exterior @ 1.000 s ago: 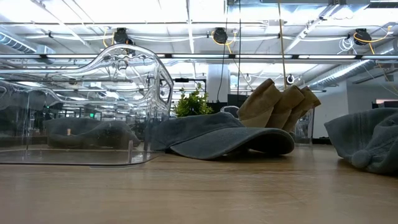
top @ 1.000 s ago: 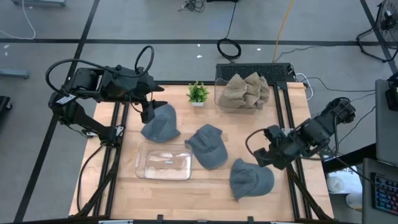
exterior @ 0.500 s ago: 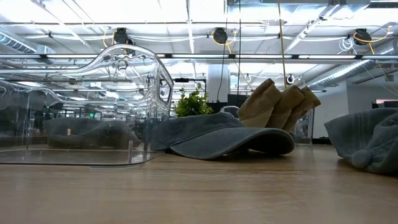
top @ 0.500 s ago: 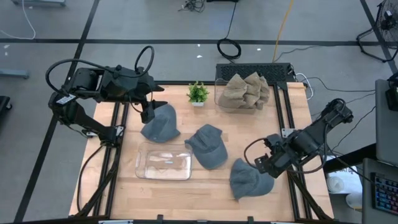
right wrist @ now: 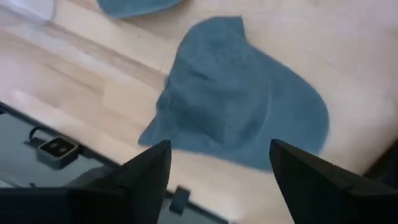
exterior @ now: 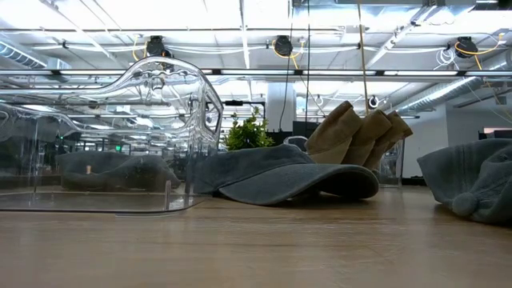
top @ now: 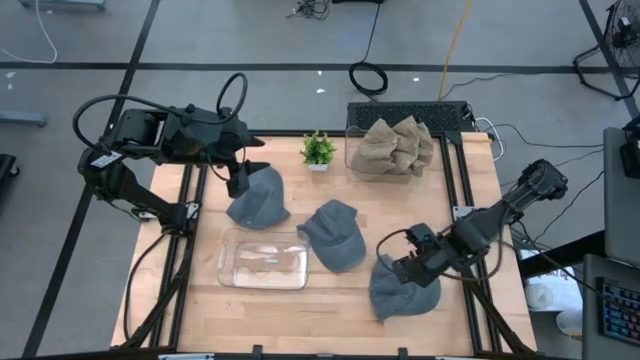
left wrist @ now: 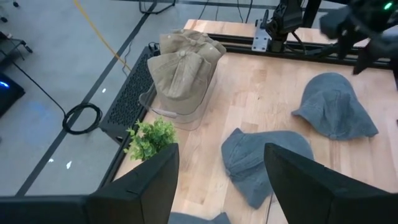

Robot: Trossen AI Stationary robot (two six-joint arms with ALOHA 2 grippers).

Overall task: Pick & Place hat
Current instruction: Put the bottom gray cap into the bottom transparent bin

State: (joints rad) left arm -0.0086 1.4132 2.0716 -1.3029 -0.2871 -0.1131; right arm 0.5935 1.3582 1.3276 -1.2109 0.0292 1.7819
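Three grey-blue hats lie flat on the wooden table: a far-left hat [top: 260,198], a middle hat [top: 335,235] [exterior: 280,176] and a near-right hat [top: 403,290] [right wrist: 239,102] [exterior: 472,180]. My right gripper [top: 405,268] [right wrist: 217,152] hangs open over the near-right hat, its fingers well above the crown without touching it. My left gripper [top: 240,172] [left wrist: 221,168] waits open above the far-left hat's far edge. A clear plastic tray [top: 263,262] [exterior: 104,136] sits near the table's near left.
A clear bin of tan hats [top: 395,148] [left wrist: 183,68] stands at the far right, with a small green plant [top: 319,150] [left wrist: 152,137] beside it. Black rails run along the table's left and right edges. Bare wood shows between the hats.
My right gripper has moved from the table's right edge toward the left and near side, ending over the near-right hat. The hats, the tray and my left arm have stayed still.
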